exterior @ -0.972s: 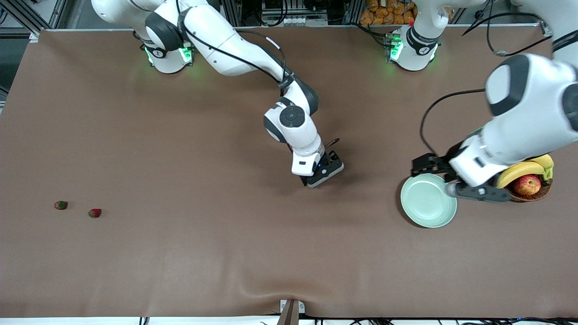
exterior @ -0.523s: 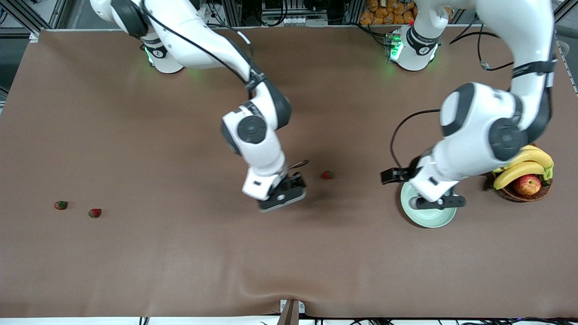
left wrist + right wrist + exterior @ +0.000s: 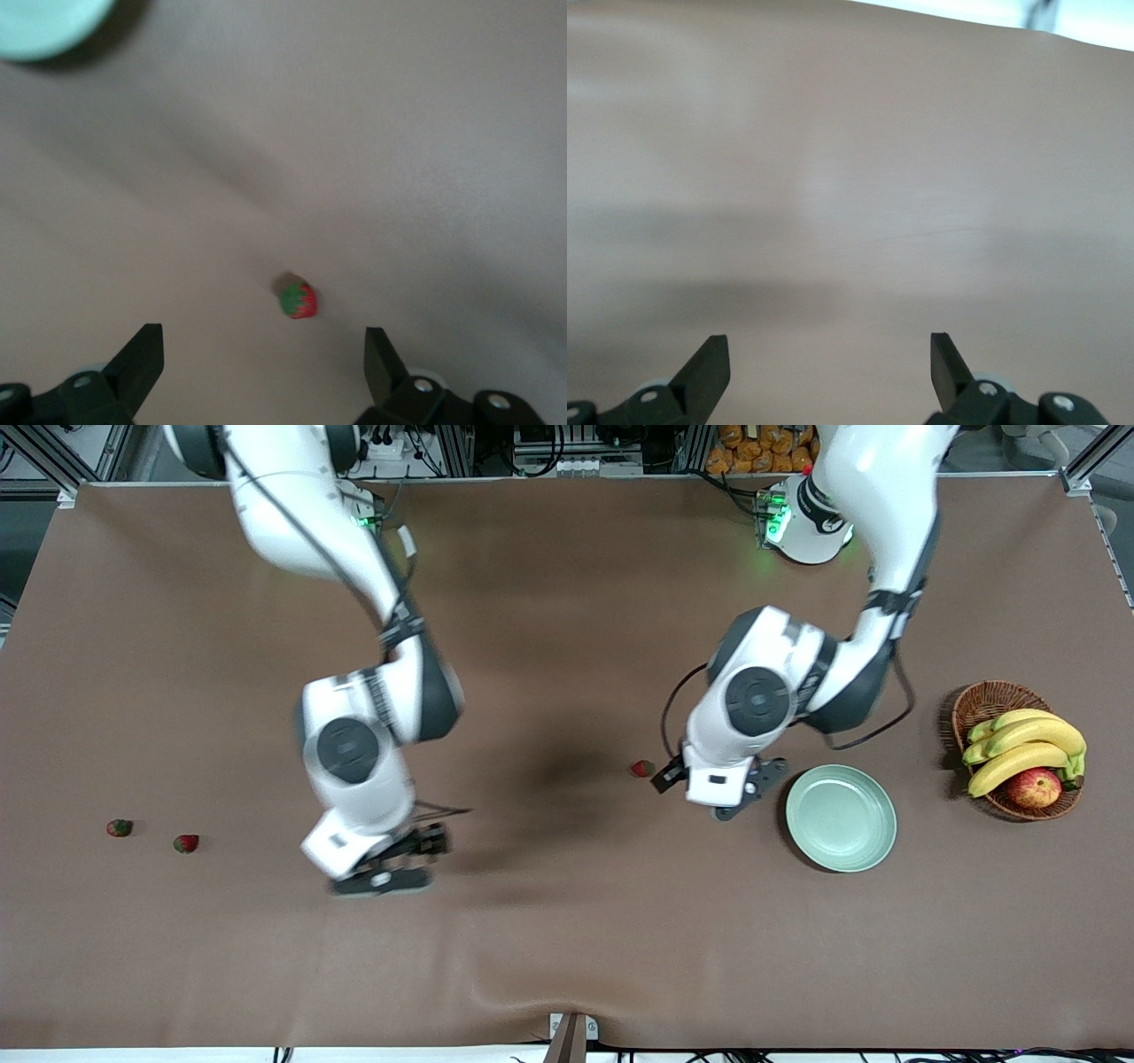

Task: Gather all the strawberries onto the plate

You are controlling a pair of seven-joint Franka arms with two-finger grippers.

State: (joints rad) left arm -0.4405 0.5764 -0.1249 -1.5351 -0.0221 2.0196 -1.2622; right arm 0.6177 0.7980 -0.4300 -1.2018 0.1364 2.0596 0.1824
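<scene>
Three strawberries lie on the brown table: one in the middle (image 3: 642, 768) and two near the right arm's end (image 3: 186, 843) (image 3: 120, 828). The pale green plate (image 3: 840, 817) sits empty toward the left arm's end. My left gripper (image 3: 716, 790) hangs open over the table between the plate and the middle strawberry. In the left wrist view that strawberry (image 3: 298, 301) lies just ahead of the open, empty left gripper (image 3: 261, 345), and an edge of the plate (image 3: 44, 22) shows. My right gripper (image 3: 383, 865) is open over bare table between the middle strawberry and the other two; the right wrist view shows the right gripper (image 3: 826, 348) with only cloth under it.
A wicker basket (image 3: 983, 701) with bananas (image 3: 1023, 748) and an apple (image 3: 1033, 787) stands beside the plate at the left arm's end. A ripple in the cloth (image 3: 567, 992) runs along the table edge nearest the front camera.
Both arms swept toward the right arm's end. The left gripper left the plate and basket for the middle strawberry. The right gripper moved off that strawberry, uncovering it.
</scene>
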